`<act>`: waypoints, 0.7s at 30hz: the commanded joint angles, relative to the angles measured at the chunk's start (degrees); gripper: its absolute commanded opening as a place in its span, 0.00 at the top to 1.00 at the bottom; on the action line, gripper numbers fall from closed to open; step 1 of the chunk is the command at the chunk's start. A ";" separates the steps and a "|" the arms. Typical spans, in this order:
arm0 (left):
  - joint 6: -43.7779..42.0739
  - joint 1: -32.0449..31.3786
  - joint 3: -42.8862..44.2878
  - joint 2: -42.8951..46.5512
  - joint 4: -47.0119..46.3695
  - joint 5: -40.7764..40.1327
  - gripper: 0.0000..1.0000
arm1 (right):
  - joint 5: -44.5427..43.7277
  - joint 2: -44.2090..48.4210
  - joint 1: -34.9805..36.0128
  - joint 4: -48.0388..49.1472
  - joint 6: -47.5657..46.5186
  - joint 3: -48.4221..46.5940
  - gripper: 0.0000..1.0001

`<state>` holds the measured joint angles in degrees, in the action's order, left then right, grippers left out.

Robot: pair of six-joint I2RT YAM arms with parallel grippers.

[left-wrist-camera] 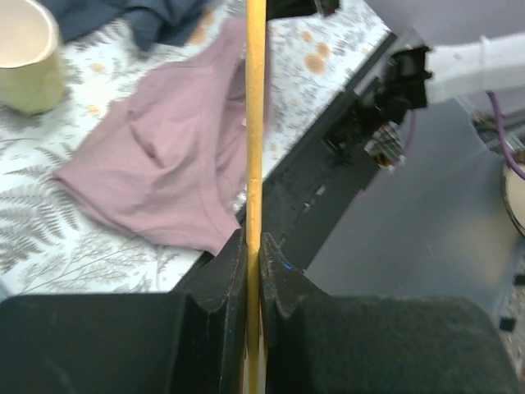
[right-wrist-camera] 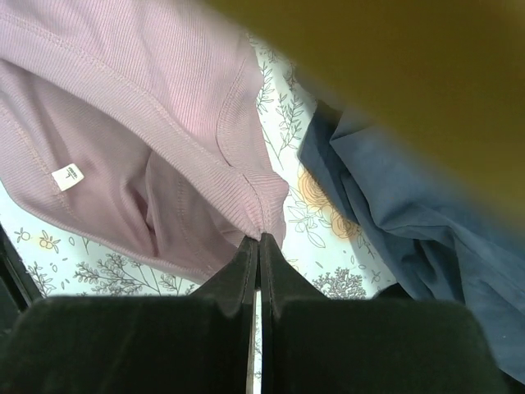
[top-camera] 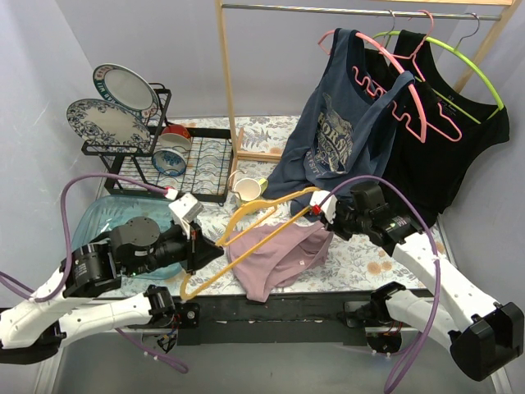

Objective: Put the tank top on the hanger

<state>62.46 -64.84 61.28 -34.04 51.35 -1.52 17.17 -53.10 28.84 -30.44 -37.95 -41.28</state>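
Observation:
The dusty-pink tank top [top-camera: 279,254] lies crumpled on the floral cloth near the front edge; it also shows in the left wrist view [left-wrist-camera: 164,164] and the right wrist view [right-wrist-camera: 123,131]. The yellow-orange hanger [top-camera: 246,215] is held tilted above it. My left gripper [top-camera: 215,248] is shut on the hanger's thin bar [left-wrist-camera: 255,123]. My right gripper [top-camera: 322,212] is shut on the tank top's edge at a seam [right-wrist-camera: 261,215] and lifts that corner. A blurred yellow part of the hanger [right-wrist-camera: 394,74] crosses the top of the right wrist view.
A navy printed tank top [top-camera: 340,135] on a pink wavy hanger [top-camera: 402,90] and a black top [top-camera: 447,156] on a lime-green hanger [top-camera: 459,61] hang from the metal rail. A dish rack [top-camera: 164,156] with plates, a cup [top-camera: 246,187] and a teal tub [top-camera: 94,222] stand on the left.

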 commanded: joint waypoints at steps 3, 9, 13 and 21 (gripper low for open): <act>4.16 -0.02 6.92 4.59 6.12 -17.36 1.00 | 2.87 1.51 -1.15 -0.41 1.22 -0.74 0.99; 3.82 -0.02 4.73 6.01 6.31 -10.28 1.00 | 3.05 1.07 -2.03 0.20 2.88 -1.61 0.99; 1.18 -0.02 2.80 3.55 4.64 -1.92 1.00 | 3.31 -1.38 -3.79 -0.24 5.61 -5.56 0.99; -2.42 -0.02 -1.06 -1.02 1.57 3.80 1.00 | 5.24 -4.47 -5.20 -1.38 8.25 -10.40 0.99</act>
<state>62.76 -64.84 62.39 -33.39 56.18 -2.72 20.29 -57.39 24.23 -31.94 -31.79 -49.04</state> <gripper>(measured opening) 0.046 0.028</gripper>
